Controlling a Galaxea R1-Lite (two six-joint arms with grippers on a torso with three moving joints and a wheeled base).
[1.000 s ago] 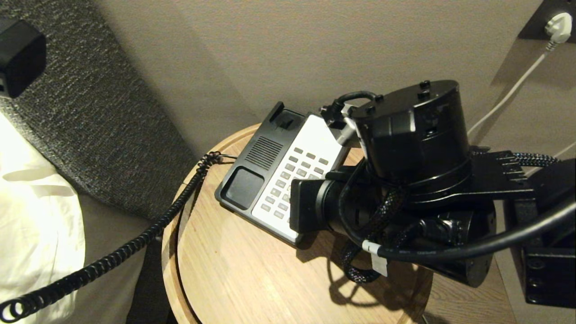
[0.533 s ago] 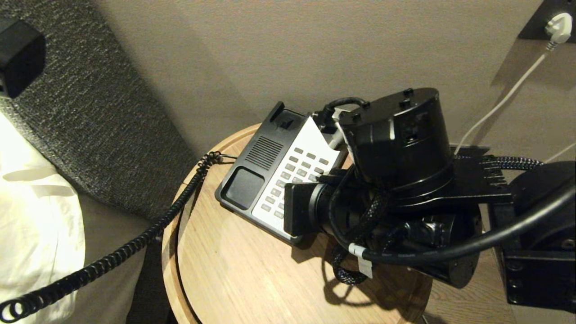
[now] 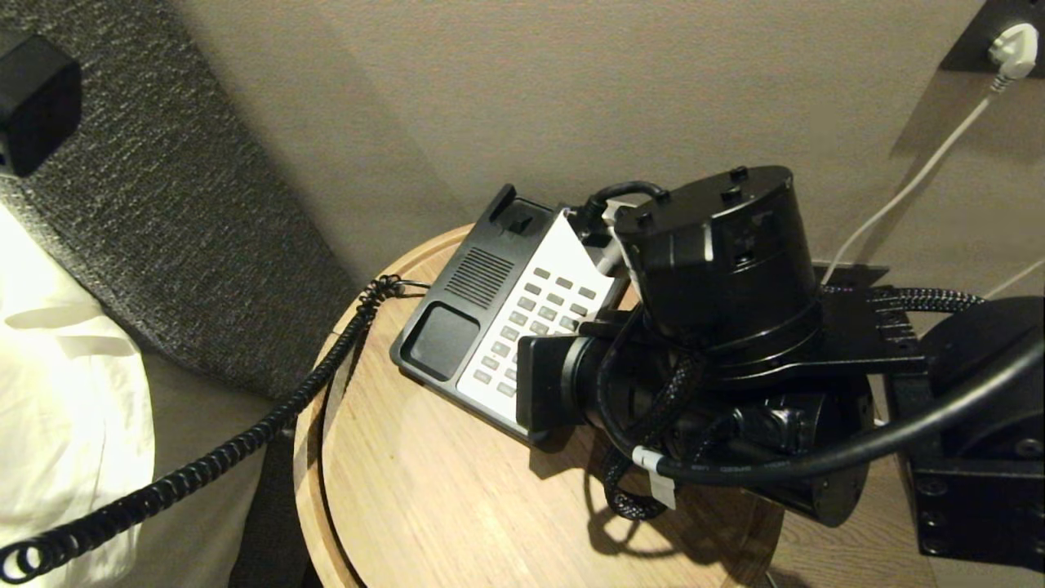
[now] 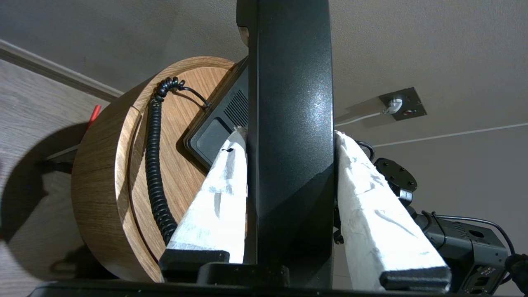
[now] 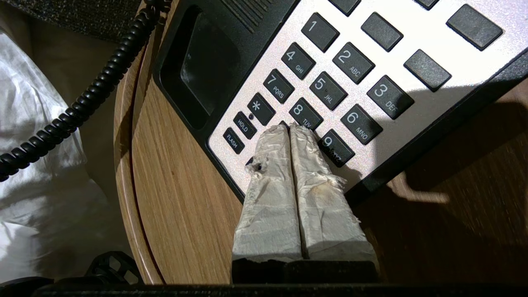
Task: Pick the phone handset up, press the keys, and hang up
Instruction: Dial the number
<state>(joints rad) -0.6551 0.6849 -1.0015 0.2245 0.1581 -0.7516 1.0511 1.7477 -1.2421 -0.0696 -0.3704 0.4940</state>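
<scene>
The right gripper, fingers pressed together, rests its tips on the phone base keypad between the "8 TUV" key and "9 WXYZ"; "HOLD" and "FLASH" sit nearby. Off to the left, the left gripper clamps the phone handset above the round wooden table.

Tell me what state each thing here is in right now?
Handset: off its cradle, clamped in the left end effector.
Cradle: empty.
Right end effector: shut, tips at the keypad by the 8 key.
Cord: stretched off the table edge.
Wall plug: plugged in.
</scene>
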